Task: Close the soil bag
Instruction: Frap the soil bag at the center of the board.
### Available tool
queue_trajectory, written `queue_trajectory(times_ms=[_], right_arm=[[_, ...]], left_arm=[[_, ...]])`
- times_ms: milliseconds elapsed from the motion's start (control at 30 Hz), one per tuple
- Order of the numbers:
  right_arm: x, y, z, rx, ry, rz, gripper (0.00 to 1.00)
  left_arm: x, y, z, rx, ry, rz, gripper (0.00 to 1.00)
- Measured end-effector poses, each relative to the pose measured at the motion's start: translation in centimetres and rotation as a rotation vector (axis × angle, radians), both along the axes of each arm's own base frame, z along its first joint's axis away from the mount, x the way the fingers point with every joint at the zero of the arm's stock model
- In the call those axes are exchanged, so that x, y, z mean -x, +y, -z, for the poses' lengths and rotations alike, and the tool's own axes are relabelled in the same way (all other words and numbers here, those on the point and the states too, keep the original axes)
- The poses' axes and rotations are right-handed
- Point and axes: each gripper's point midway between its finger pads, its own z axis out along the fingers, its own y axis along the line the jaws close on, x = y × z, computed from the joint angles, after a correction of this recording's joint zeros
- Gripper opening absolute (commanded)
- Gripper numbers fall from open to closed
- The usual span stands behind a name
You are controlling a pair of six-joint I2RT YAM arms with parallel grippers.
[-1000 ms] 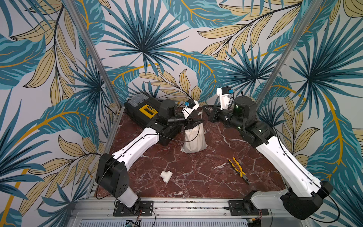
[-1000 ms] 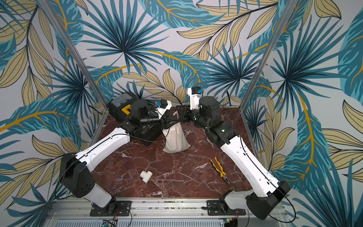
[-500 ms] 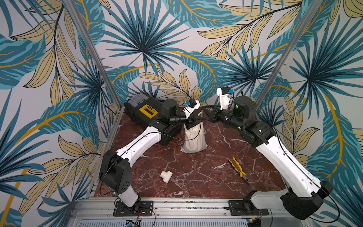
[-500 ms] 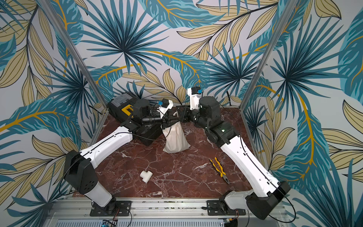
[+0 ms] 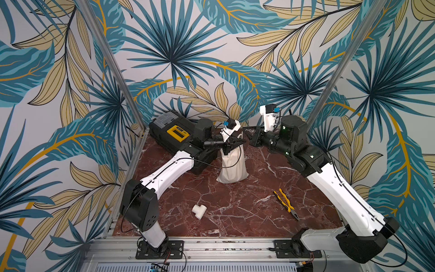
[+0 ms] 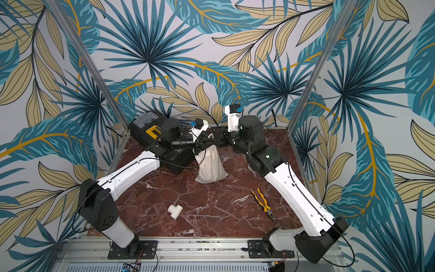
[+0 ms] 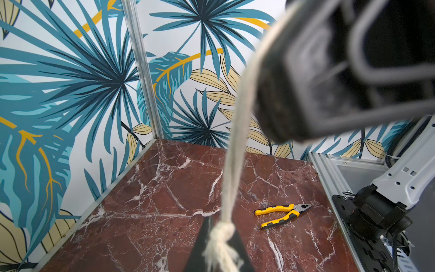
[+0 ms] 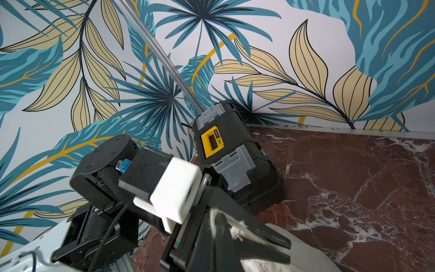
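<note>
The soil bag [image 5: 233, 167] [image 6: 210, 168], a cream cloth pouch, stands upright at the back middle of the table in both top views. My left gripper [image 5: 239, 142] [image 7: 219, 226] is at its gathered neck, shut on the knotted, frayed end of the cord [image 7: 235, 141]. The cord runs taut from there up along a blurred finger [image 7: 294, 94] of my right gripper. My right gripper [image 5: 247, 131] [image 8: 216, 219] is just right of the bag's top, shut on the same cord. In the right wrist view the left gripper [image 8: 288, 252] lies over the bag's cloth [image 8: 310, 259].
A black toolbox [image 5: 174, 134] [image 8: 226, 153] with a yellow handle lies at the back left, behind the left arm. Yellow-handled pliers [image 5: 286, 203] [image 7: 282, 213] lie at the front right. A white T-shaped pipe fitting [image 5: 199, 210] sits at the front left.
The left gripper's jaws have closed on the cord at the bag's neck, and the left arm's elbow has shifted slightly. The right arm and the bag have stayed put.
</note>
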Motion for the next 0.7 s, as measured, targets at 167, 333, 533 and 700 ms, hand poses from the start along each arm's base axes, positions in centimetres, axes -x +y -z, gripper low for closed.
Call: queue_trajectory(times_ms=[167,333,533,700], right_arm=[[-0.2,-0.5,-0.2,0.003,-0.007,0.03,0.0],[-0.6,-1.0,-0.2,0.01,-0.012,0.069,0.0],[-1.0,-1.4,-0.1,0.015,-0.015,0.096,0.0],[-1.3,-1.8,-0.1,0.022,-0.017,0.128,0.0]], left_arm=[[-0.1,0.0,0.7,-0.055,-0.015,-0.02,0.07],[-0.1,-0.1,0.8,-0.111,-0.045,-0.042,0.03],[-0.1,0.0,1.0,-0.18,-0.079,-0.061,0.01],[-0.2,0.5,1.2,-0.231,-0.095,-0.079,0.01]])
